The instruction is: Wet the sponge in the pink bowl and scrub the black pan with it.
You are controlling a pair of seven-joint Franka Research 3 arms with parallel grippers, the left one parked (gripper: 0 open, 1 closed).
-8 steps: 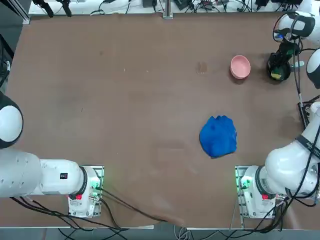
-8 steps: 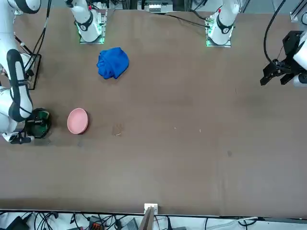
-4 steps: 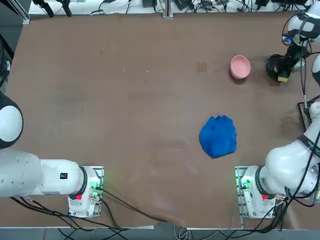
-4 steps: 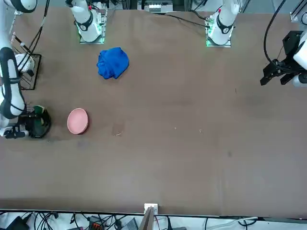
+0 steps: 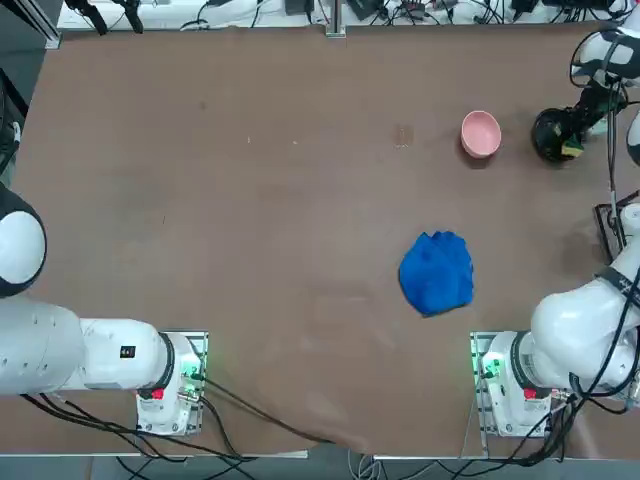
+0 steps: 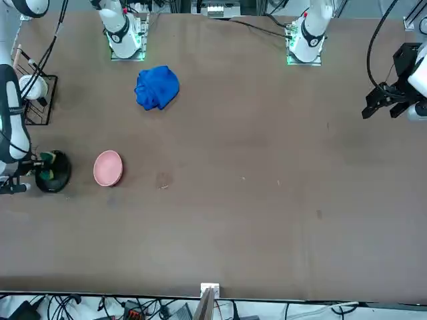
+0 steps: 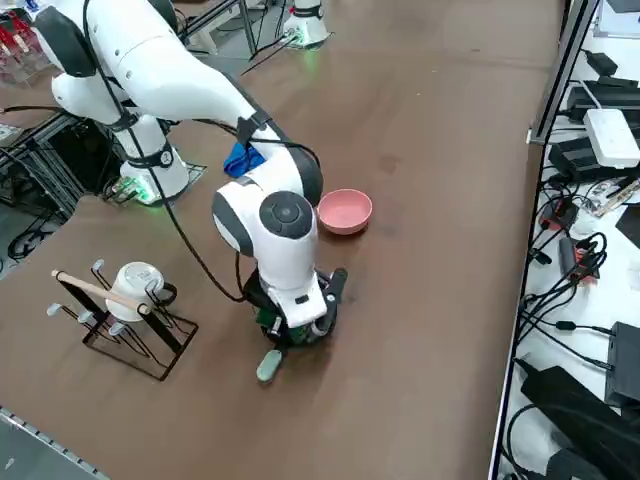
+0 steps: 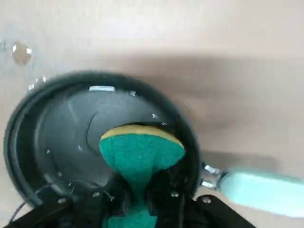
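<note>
The black pan [image 8: 61, 137] sits near the table's far right edge, its pale green handle [image 8: 263, 190] sticking out. My right gripper [image 8: 137, 202] is shut on the sponge [image 8: 141, 151], green face toward the camera and yellow layer beyond, pressed inside the pan by the handle-side rim. Water drops dot the pan. From overhead, the sponge [image 5: 571, 151] shows at the pan's [image 5: 550, 133] right rim. The pink bowl [image 5: 481, 133] stands just left of the pan, apart from it. In the side view my wrist covers most of the pan [image 7: 318, 331].
A crumpled blue cloth [image 5: 437, 272] lies nearer the arm bases. A wire rack [image 7: 125, 325] holding a white cup stands at the table's right edge. Cables and boxes line the floor beyond the far edge.
The sponge has slid across the pan toward its right rim, and my wrist has swung outward toward the table's right edge. Bowl and cloth have not moved.
</note>
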